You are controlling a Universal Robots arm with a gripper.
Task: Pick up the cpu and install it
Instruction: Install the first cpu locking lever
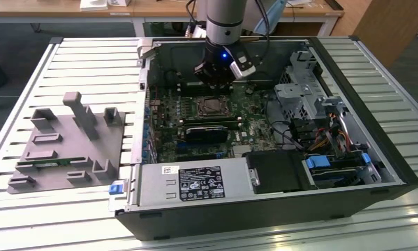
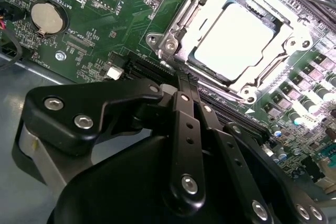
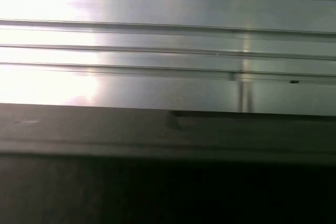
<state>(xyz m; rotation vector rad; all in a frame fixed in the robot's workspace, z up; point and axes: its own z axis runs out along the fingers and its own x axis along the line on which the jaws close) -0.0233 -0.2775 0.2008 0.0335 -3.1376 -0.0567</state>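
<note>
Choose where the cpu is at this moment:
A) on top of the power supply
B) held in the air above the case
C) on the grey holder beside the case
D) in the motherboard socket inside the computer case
D: the cpu lies flat within the metal socket frame on the green motherboard, its silver top bare.

The grey cylindrical robot arm point(image 1: 225, 18) is seen descending vertically from the top centre of the exterior view. The black metal gripper point(image 1: 212, 88) is pointed downward; in the second wrist view its black linkage bars point(image 2: 185, 145) are drawn together.
</note>
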